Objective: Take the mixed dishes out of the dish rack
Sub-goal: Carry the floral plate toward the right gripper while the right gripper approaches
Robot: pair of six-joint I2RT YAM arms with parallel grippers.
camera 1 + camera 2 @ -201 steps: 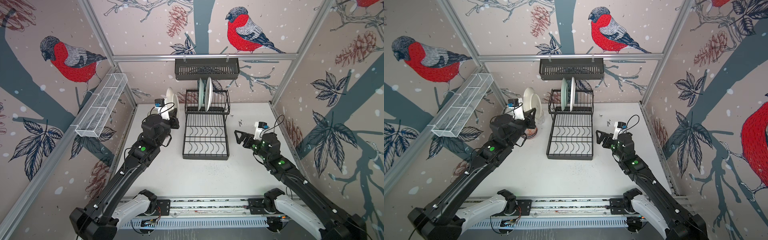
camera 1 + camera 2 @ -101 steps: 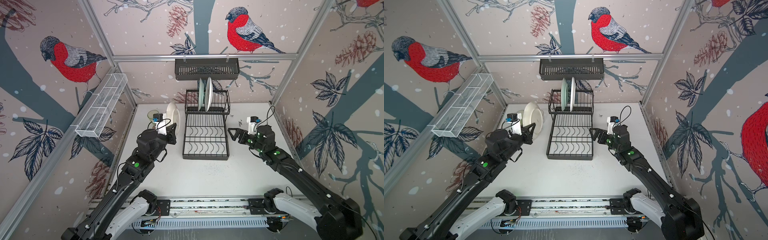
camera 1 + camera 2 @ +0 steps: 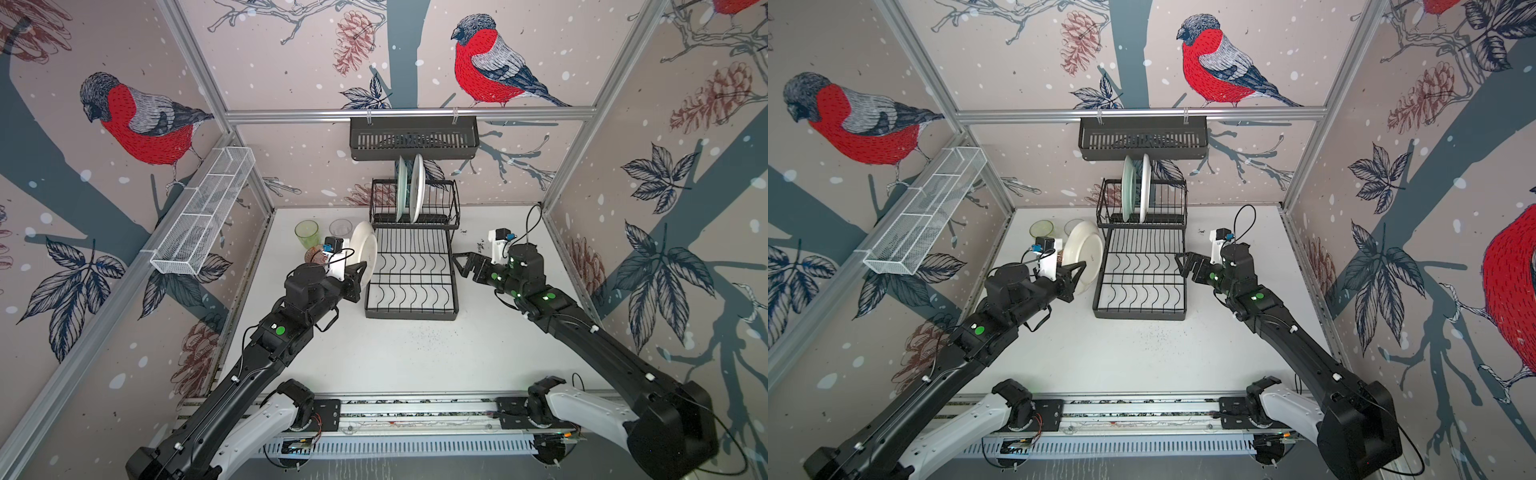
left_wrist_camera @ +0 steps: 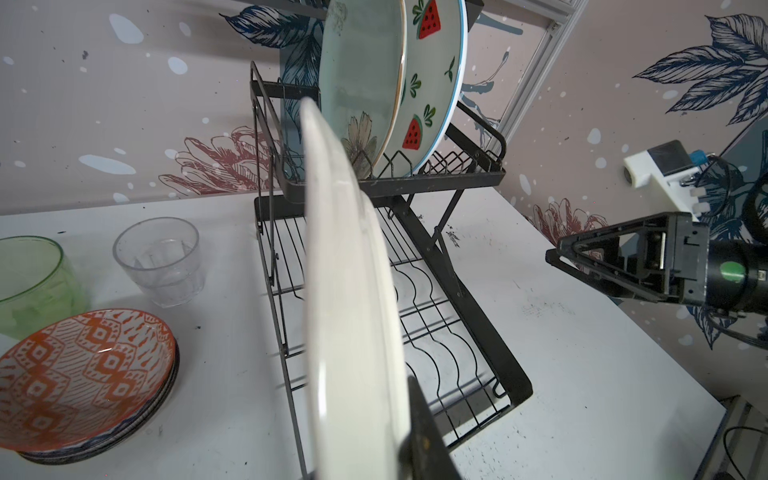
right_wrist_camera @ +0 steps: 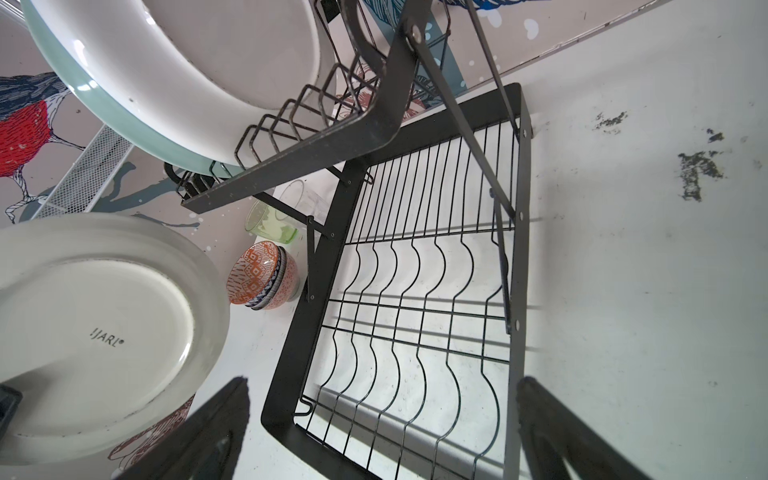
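Note:
My left gripper [image 3: 360,272] [image 4: 370,407] is shut on the rim of a plain white plate [image 3: 364,252] [image 3: 1084,249] [image 4: 349,299], held on edge in the air beside the left side of the dish rack [image 3: 409,315] [image 3: 1139,316]. In the rack's upper holder stand a mint plate [image 3: 400,195] [image 4: 361,75] and a watermelon plate [image 3: 418,189] [image 4: 432,83]; the lower grid [image 5: 415,316] is bare. My right gripper [image 3: 460,264] [image 5: 382,382] hovers open at the rack's right side. Stacked patterned bowls [image 4: 83,374] [image 5: 262,274], a green tumbler [image 3: 306,233] and a clear tumbler [image 3: 340,227] stand on the table at rear left.
A black slotted basket [image 3: 413,139] hangs on the rear rail above the rack. A long white mesh basket [image 3: 203,216] is fixed along the left wall. Patterned walls and metal posts close in the white table [image 3: 395,357] on three sides.
My left gripper has drawn the white plate from the rear left toward the front, alongside the rack. My right gripper has moved left and farther back, up to the rack's right side.

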